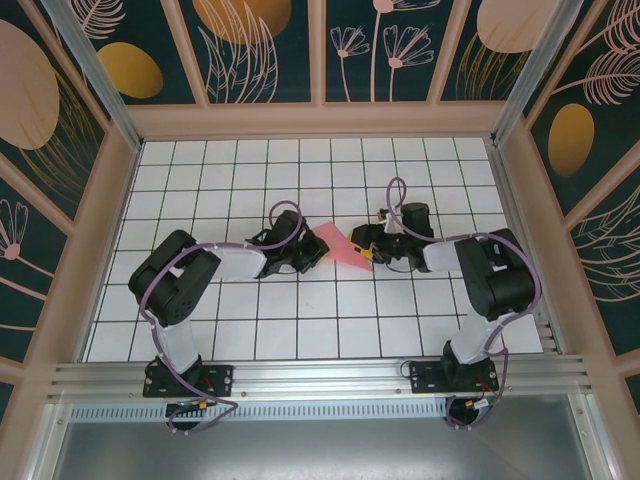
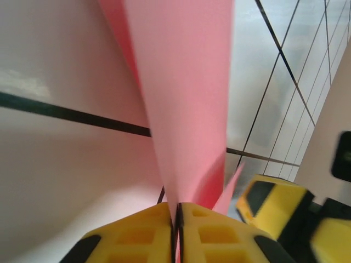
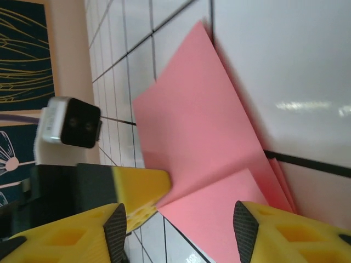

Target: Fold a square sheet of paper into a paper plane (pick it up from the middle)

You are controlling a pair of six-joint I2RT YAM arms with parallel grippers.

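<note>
The salmon-pink sheet of paper (image 1: 338,245) is folded into a layered triangle and lies on the white grid table between my two grippers. My left gripper (image 2: 178,211) is shut on one edge of the paper (image 2: 186,98), which rises in a curved fold away from its yellow fingertips. In the top view the left gripper (image 1: 316,254) is at the paper's left side and the right gripper (image 1: 364,250) at its right corner. My right gripper (image 3: 181,224) is open, straddling the paper (image 3: 197,126) with its pads (image 3: 245,223) apart and off the sheet.
The left gripper's yellow finger (image 3: 140,189) and wrist camera (image 3: 74,123) sit close beside the right gripper. The right gripper's yellow finger (image 2: 271,205) is just right of the left one. The table (image 1: 300,330) has dark patterned walls (image 1: 90,250) on three sides.
</note>
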